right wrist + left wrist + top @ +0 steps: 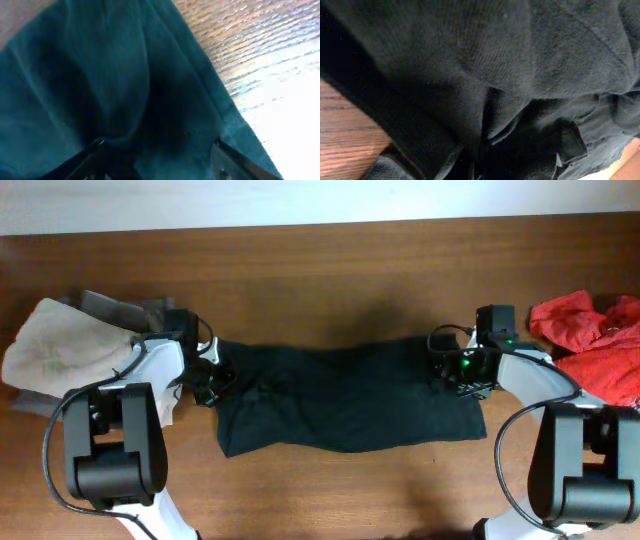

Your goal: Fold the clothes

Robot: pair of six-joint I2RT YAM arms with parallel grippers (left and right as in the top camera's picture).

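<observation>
The clothes (345, 405), a black T-shirt, lie bunched into a wide band across the middle of the wooden table. My left gripper (210, 375) is at the shirt's left end. In the left wrist view dark fabric (510, 65) fills the frame and gathers toward the bottom centre, hiding the jaws; they are shut on a pinch of it. My right gripper (458, 370) is at the shirt's upper right corner. Its fingers (95, 152) stand wide apart, open, over the cloth (125, 75), with fabric lying between them.
A beige and grey pile of garments (60, 345) lies at the left, close behind the left arm. A bright red garment (590, 330) lies at the far right. Bare table (320, 280) runs behind the shirt to the back edge.
</observation>
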